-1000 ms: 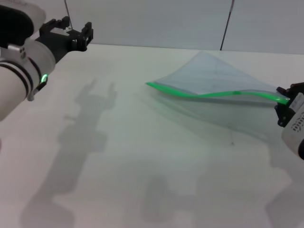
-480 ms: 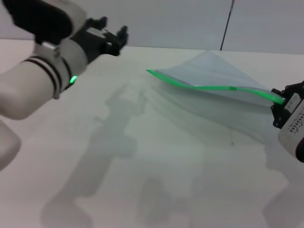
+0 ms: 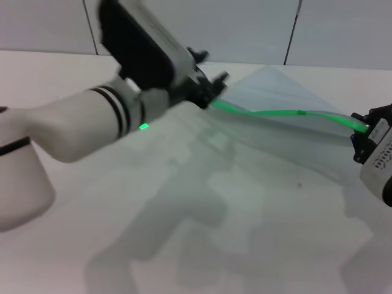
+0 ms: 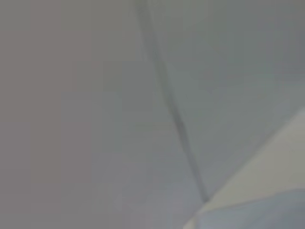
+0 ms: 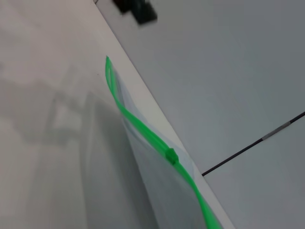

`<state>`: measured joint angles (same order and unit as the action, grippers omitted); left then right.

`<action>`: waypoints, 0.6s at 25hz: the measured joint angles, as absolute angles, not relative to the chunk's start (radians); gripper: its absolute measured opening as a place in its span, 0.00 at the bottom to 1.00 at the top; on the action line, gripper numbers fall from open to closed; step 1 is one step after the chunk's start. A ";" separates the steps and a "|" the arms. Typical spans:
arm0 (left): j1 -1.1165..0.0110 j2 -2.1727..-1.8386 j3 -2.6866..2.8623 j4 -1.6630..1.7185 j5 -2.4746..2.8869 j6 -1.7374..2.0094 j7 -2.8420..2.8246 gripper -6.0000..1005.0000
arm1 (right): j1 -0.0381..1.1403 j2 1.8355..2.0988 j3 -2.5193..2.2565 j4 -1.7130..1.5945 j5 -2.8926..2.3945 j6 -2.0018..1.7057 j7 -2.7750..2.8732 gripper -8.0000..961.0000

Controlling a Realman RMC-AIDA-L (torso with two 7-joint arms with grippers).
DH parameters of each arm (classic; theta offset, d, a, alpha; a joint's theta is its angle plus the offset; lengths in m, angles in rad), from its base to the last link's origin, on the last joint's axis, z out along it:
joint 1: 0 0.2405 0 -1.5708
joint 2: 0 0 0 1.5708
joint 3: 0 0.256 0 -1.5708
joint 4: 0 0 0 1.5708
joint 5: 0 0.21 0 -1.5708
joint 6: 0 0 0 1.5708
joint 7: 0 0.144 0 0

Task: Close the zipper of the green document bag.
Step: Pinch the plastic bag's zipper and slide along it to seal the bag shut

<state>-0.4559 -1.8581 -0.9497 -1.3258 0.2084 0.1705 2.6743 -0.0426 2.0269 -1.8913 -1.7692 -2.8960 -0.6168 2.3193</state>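
Note:
The green document bag [image 3: 278, 92] is a translucent blue-grey pouch lying at the far right of the white table, its near edge raised off the surface. Along that raised edge the bright green zipper [image 3: 275, 114] sags in a curve, with its small slider tab [image 3: 300, 113] right of the middle. My right gripper [image 3: 366, 130] is shut on the bag's right end. At the zipper's left end my left gripper [image 3: 211, 82] stands open and hides the corner. The right wrist view shows the zipper [image 5: 138, 126], the tab [image 5: 170, 155] and the left gripper [image 5: 136, 9] beyond the far tip.
The white table [image 3: 184, 233] stretches in front of the bag, crossed by the arms' shadows. A grey panelled wall [image 3: 343, 30] stands just behind the table's far edge. The left wrist view shows mostly that wall [image 4: 95, 95], with a bit of the table and the bag.
My left arm has swung from the far left across the table to the zipper's left end. The right gripper has kept its hold, and the bag's near edge has lifted slightly.

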 joint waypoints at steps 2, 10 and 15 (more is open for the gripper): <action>-0.482 -1.842 -0.899 -1.324 0.209 0.170 2.686 0.51 | -0.039 2.026 -1.890 -1.765 -2.896 -0.617 2.319 0.06; -0.518 -1.835 -0.815 -1.319 0.310 0.137 2.758 0.51 | -0.032 2.026 -1.887 -1.760 -2.892 -0.617 2.320 0.06; -0.516 -1.841 -0.817 -1.308 0.329 0.074 2.758 0.51 | -0.032 2.028 -1.887 -1.759 -2.891 -0.617 2.322 0.06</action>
